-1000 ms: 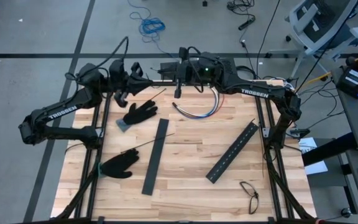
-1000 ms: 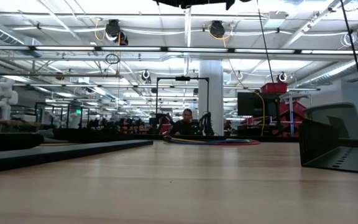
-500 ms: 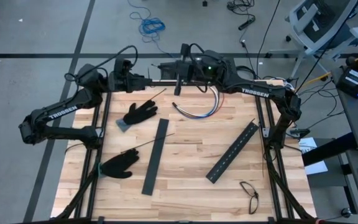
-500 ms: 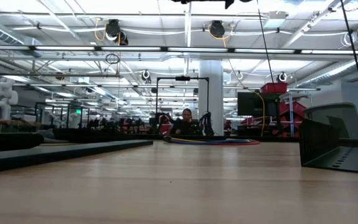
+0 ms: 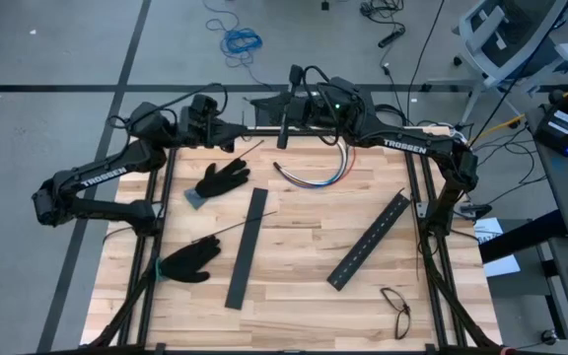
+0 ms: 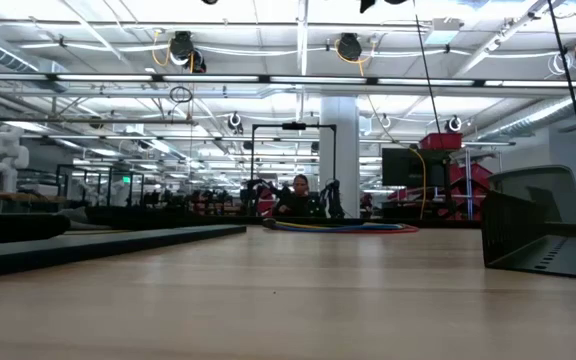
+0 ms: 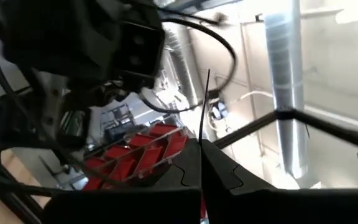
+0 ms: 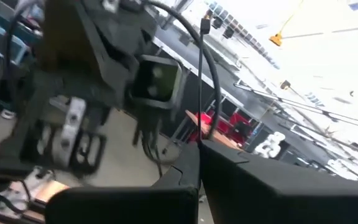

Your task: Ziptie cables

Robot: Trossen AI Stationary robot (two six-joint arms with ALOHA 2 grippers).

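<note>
- The left gripper (image 5: 233, 129) is raised over the table's far edge, at about 11 o'clock from the table's middle, its fingers clenched together on a thin black ziptie; in its own wrist view the two dark fingers (image 7: 166, 177) meet along a closed seam.
- One black glove (image 5: 221, 181) lies at about 10 o'clock, a second black glove (image 5: 187, 262) at about 8 o'clock, near the table's left side.
- Other zipties show as thin dark strips: one ziptie (image 5: 248, 150) at about 11 o'clock beside the upper glove, another ziptie (image 5: 235, 229) crossing the long black bar (image 5: 247, 247) left of centre.
- The right gripper (image 5: 284, 133) is at the far edge, about 12 o'clock, its fingers clenched on a thin black ziptie; its wrist view shows the fingers (image 8: 179, 174) pressed shut.
- The cables (image 5: 316, 172), a curved bundle of red, blue and white wires, lie on the wooden table (image 5: 294, 296) just beyond the middle, near 1 o'clock, close to the right gripper but untouched.
- A second black slotted bar (image 5: 368, 241) lies slanted at about 4 o'clock.
- A pair of eyeglasses (image 5: 397, 308) rests at about 5 o'clock.
</note>
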